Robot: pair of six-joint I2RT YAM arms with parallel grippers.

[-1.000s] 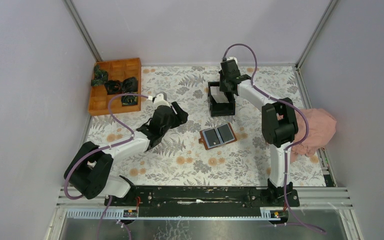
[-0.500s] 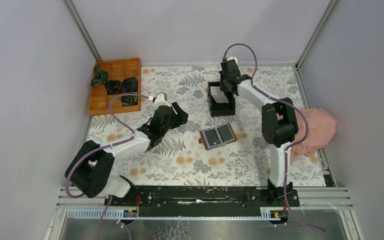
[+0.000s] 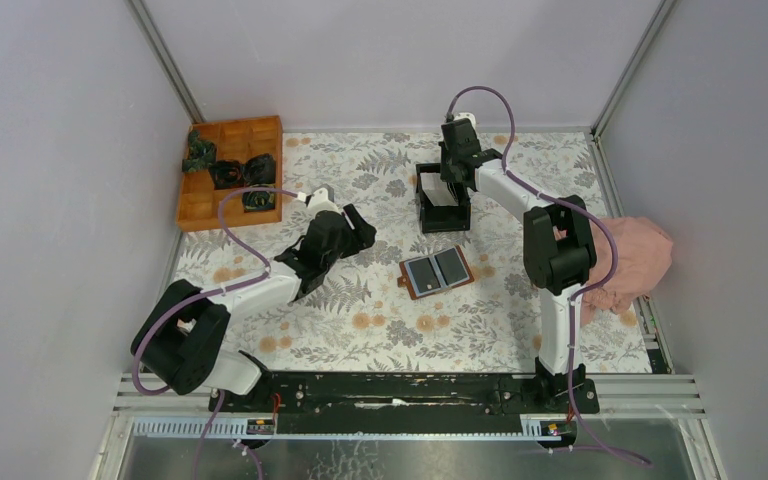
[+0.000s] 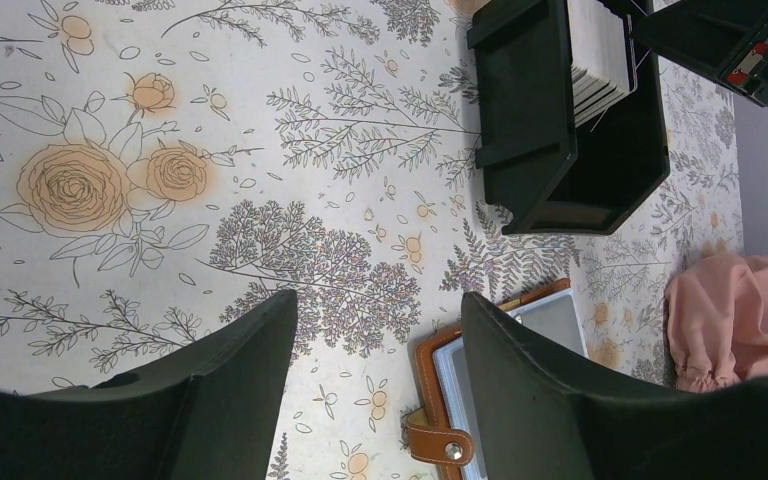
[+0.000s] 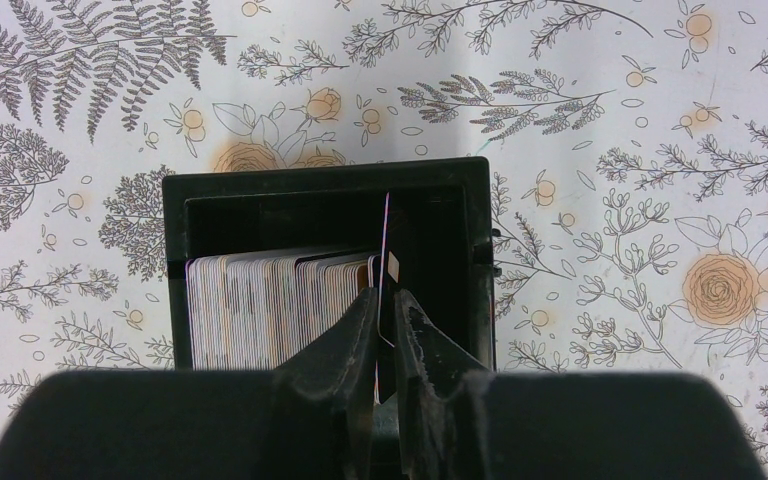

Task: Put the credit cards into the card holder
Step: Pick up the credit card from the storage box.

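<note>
The credit cards [image 5: 270, 300] stand on edge as a packed row in a black box [image 5: 325, 175]. My right gripper [image 5: 387, 295] hangs over the right end of that row, shut on one card [image 5: 386, 230] seen edge-on between its fingers. From above, the right gripper [image 3: 453, 180] sits over the box [image 3: 443, 215] at the back. The card holder [image 3: 437, 271] lies open mid-table with its grey pocket panels up. My left gripper [image 4: 380, 305] is open and empty just left of the holder [image 4: 550, 318], whose brown snap tab [image 4: 438, 445] shows between the fingers.
An orange wooden compartment tray [image 3: 230, 170] with dark items stands at the back left. A pink cloth [image 3: 635, 260] lies at the right table edge. The left arm lies low across the left half of the flowered tablecloth.
The right gripper's jaws have closed on the end card of the row. Both arms have hardly moved.
</note>
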